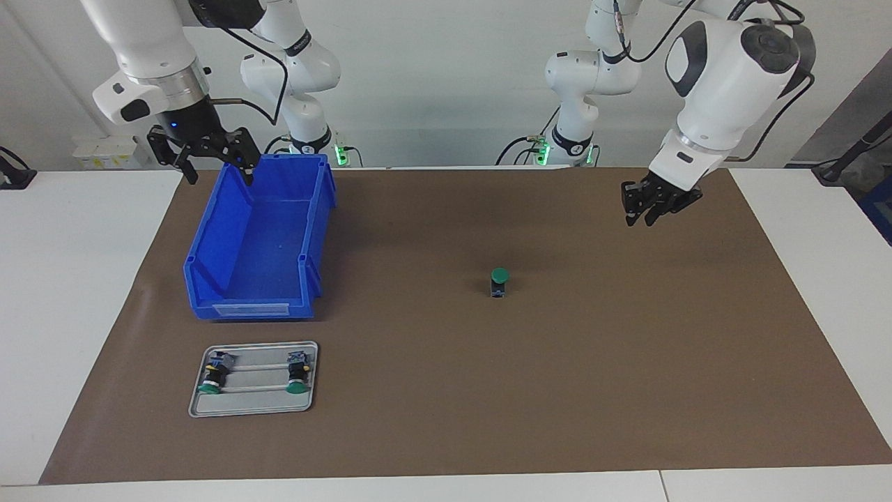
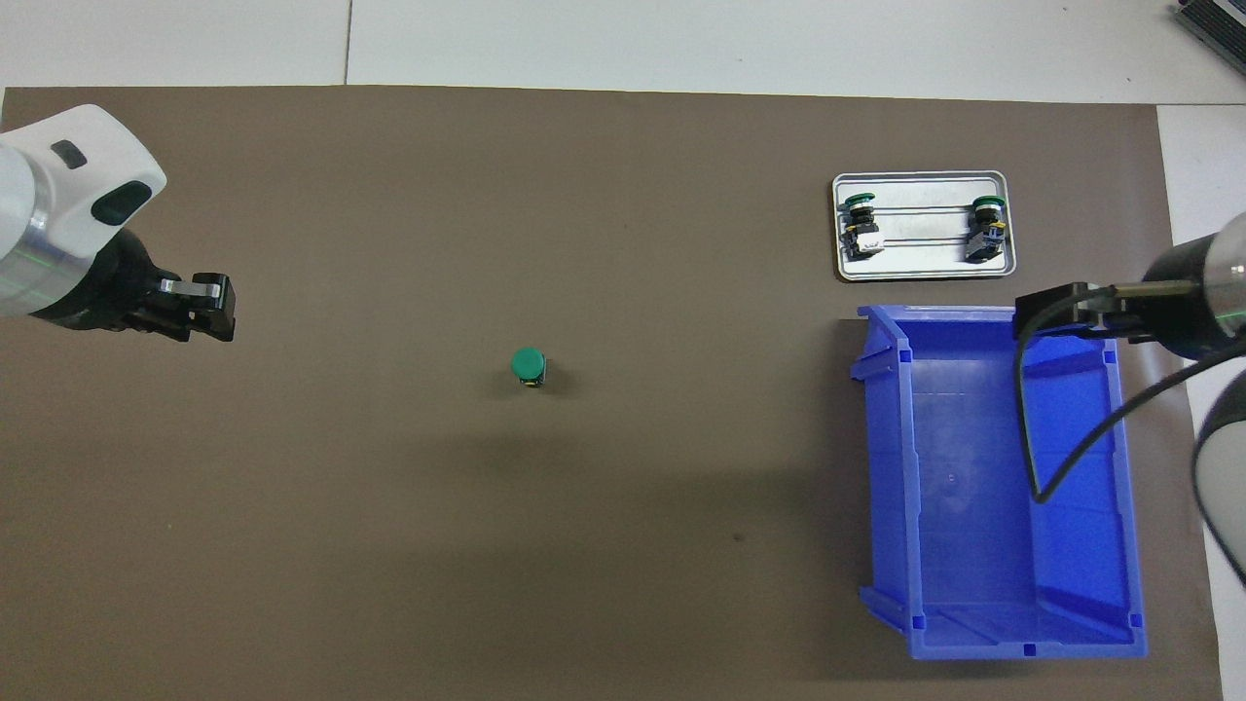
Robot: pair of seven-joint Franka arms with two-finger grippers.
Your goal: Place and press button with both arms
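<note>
— Since the button (image 1: 499,282) stands upright alone mid-frame on the brown mat (image 1: 627,390), what worries you?

— Press off-centre and you'll tip it. Your left pincer (image 1: 648,209) hangs empty at upper right; it is partly open. Your right pincer (image 1: 209,157) is spread over the blue bin (image 1: 258,293), upper left.

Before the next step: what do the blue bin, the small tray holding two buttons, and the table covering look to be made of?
The open blue bin looks like moulded plastic: uniform colour, slight gloss, ribbed rim. The small grey rectangular tray looks like metal, probably aluminium or steel: silvery satin sheen, rolled rim. The brown mat over the table looks like matte paper or thin sheet; which one cannot be told.
</note>
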